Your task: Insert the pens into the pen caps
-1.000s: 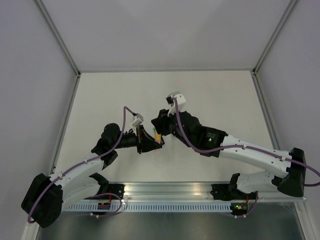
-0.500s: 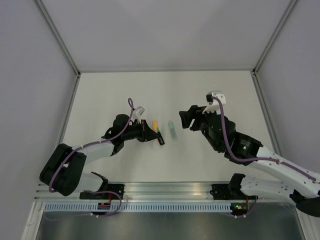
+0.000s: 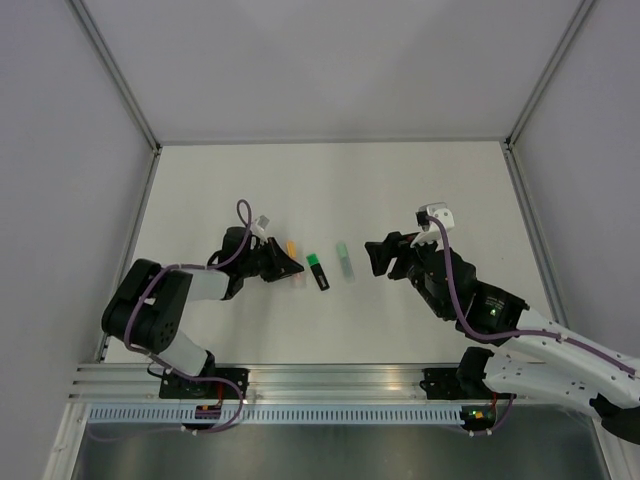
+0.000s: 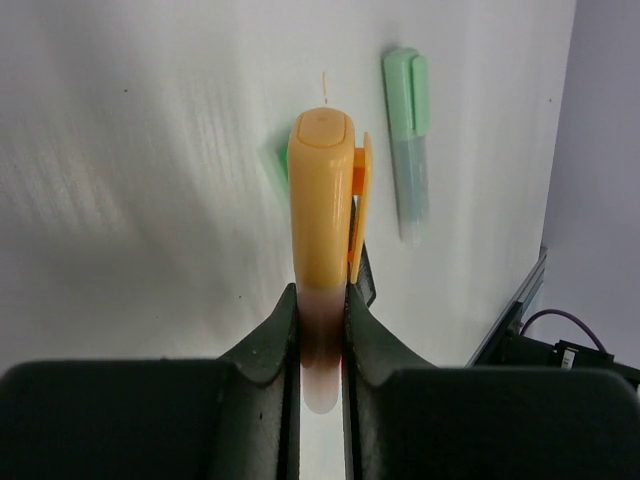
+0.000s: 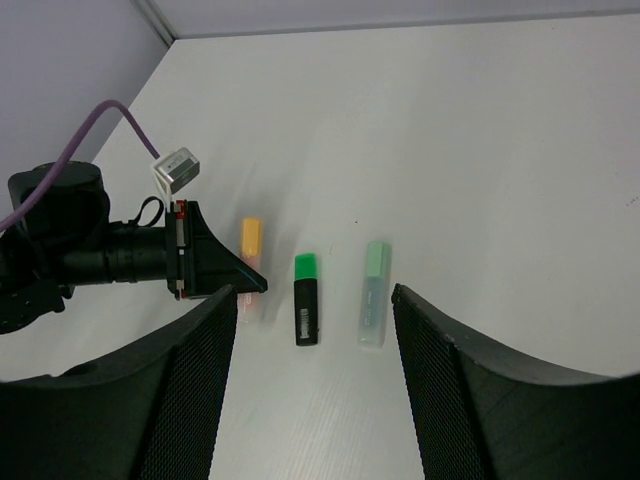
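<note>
While the left gripper [image 4: 322, 300] had its fingers [image 4: 270, 345] pinched shut on the pale pink barrel, the orange pen [image 4: 322, 230] was already wearing its orange cap [image 5: 251, 238], with the capped end pointing toward the far side of the table [image 3: 420, 190]. The grip sat low on the barrel, near the bare end, so most of the pen stuck out past the fingers. It was right down at the tabletop, but honestly I couldn't tell if it was resting on it or held a hair above.

Just to its right lay the black pen [image 5: 307, 318], parallel to it, with a bright green cap [image 5: 307, 266] on its far end as well. The two were close but not touching. Next over, again with a small gap, was a pale green pen [image 5: 373, 298], also lying lengthwise the same way, its darker green capped end pointing away from the arms.

Further right, the right gripper [image 3: 376, 257] was spread wide open with nothing in it, high above the table and well clear of all three. From its own camera, the whole row showed up between its two fingers.
</note>
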Controlling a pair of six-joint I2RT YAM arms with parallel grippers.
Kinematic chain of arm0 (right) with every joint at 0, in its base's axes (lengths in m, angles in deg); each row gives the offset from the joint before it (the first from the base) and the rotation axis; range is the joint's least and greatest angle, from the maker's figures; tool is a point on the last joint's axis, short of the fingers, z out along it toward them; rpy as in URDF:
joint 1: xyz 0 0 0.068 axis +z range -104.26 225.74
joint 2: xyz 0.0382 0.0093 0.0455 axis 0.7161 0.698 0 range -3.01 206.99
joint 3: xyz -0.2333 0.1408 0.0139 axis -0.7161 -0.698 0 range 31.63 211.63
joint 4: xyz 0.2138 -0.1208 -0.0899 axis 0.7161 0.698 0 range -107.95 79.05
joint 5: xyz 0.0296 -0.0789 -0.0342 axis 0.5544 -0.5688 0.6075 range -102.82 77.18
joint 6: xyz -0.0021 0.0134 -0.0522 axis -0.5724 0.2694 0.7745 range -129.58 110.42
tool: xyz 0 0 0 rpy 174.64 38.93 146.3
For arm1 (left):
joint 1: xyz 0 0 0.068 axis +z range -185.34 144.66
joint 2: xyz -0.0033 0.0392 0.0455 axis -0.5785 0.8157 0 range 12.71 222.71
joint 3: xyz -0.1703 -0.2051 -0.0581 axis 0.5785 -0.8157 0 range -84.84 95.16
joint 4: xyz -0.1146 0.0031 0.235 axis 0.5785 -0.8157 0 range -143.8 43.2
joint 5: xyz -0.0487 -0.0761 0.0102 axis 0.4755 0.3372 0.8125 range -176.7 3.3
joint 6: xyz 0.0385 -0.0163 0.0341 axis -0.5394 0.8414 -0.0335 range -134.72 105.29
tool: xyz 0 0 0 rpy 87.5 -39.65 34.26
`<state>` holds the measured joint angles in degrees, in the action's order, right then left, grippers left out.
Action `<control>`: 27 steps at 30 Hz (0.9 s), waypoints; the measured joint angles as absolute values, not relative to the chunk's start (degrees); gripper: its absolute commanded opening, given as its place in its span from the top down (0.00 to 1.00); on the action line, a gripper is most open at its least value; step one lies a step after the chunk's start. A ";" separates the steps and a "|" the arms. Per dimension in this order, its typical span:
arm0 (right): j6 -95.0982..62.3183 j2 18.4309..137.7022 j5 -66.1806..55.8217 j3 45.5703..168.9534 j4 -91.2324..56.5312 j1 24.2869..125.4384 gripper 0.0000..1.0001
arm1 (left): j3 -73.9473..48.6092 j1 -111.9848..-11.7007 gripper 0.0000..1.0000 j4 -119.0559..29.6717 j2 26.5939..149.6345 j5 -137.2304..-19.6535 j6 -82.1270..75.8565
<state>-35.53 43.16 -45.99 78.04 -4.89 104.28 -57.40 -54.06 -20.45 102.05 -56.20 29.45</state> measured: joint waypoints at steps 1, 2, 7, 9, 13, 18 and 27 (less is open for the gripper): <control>-35.46 43.01 -45.84 77.91 -5.19 104.28 0.30 | -57.35 -54.06 0.92 -20.25 102.90 -56.14 29.49; -35.44 42.92 -45.75 77.78 -5.43 104.28 0.30 | -57.20 -54.09 0.92 -20.05 103.86 -55.98 29.49; -35.44 42.90 -45.14 76.75 -6.22 104.28 0.30 | -55.52 -54.09 0.92 -19.44 108.26 -55.02 29.62; -35.44 42.87 -45.03 76.64 -6.42 104.28 0.30 | -55.21 -54.09 0.90 -18.37 109.57 -54.52 29.97; -35.44 42.90 -45.00 76.62 -6.74 104.28 0.29 | -54.99 -54.09 0.71 -15.00 111.82 -52.68 31.30; -35.46 42.92 -44.98 76.60 -6.81 104.28 0.29 | -54.99 -54.11 0.60 -13.43 112.74 -51.70 32.70; -35.46 43.18 -44.94 76.07 -6.90 104.28 0.29 | -54.84 -54.11 0.46 -16.49 110.14 -51.17 33.67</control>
